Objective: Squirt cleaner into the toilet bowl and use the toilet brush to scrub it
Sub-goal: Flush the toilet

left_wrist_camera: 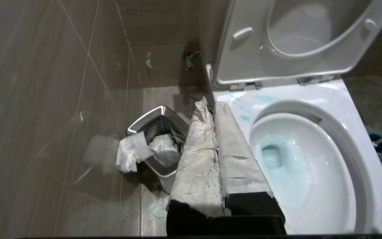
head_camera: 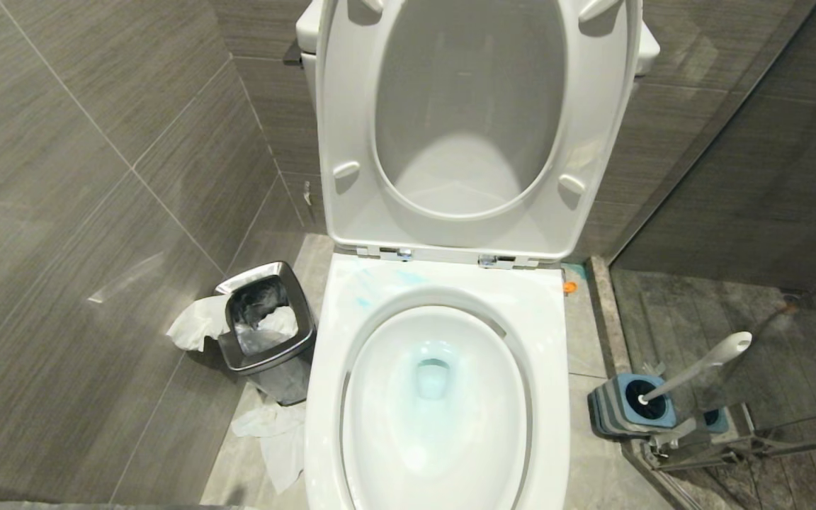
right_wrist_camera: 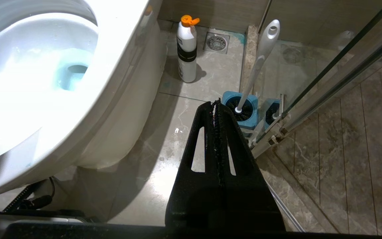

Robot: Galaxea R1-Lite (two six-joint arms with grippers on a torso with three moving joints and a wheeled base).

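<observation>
The white toilet bowl [head_camera: 436,397] stands in front of me with seat and lid raised. Pale blue cleaner [head_camera: 431,375] tints the basin, with streaks on the back rim [left_wrist_camera: 244,116]. The toilet brush [head_camera: 705,365] leans in its blue-and-grey holder [head_camera: 627,407] on the floor to the bowl's right; its grey handle [right_wrist_camera: 260,56] shows in the right wrist view. My left gripper [left_wrist_camera: 211,106], wrapped in pale tape, is shut and empty back from the bowl's left rim. My right gripper [right_wrist_camera: 216,103] is shut and empty, held back higher than the bowl's rim, short of the holder. Neither arm shows in the head view.
A steel-rimmed waste bin [head_camera: 266,326] with crumpled paper stands left of the bowl, with more paper [head_camera: 273,432] on the floor. A white bottle with an orange cap [right_wrist_camera: 187,49] stands near a floor drain [right_wrist_camera: 217,42]. A glass shower partition [right_wrist_camera: 327,76] runs right of the holder.
</observation>
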